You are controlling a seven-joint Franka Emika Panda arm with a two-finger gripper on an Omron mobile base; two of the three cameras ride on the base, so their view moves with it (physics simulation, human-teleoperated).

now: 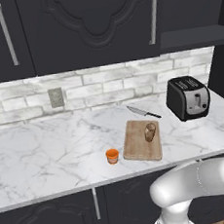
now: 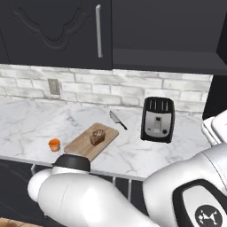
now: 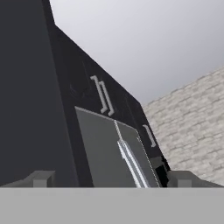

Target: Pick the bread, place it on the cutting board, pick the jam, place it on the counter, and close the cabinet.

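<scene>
I see the bread [image 1: 150, 131] on the cutting board [image 1: 137, 148], jam [image 1: 112, 156] on the counter [image 1: 50, 154] just left of it, gripper [image 3: 109, 179] jaws spread, empty, facing the cabinet [image 3: 105, 148] door, seemingly ajar: rigid, hinged, best pushed near its handle [image 3: 131, 164].

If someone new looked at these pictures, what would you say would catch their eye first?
Probably the small orange jam standing on the white marble counter, just left of the cutting board, its colour loud against the pale stone. Next, the brown bread upright on that board, with a knife lying behind it. Then the black toaster at the right, under the dark cabinet with its silver handles.
</scene>
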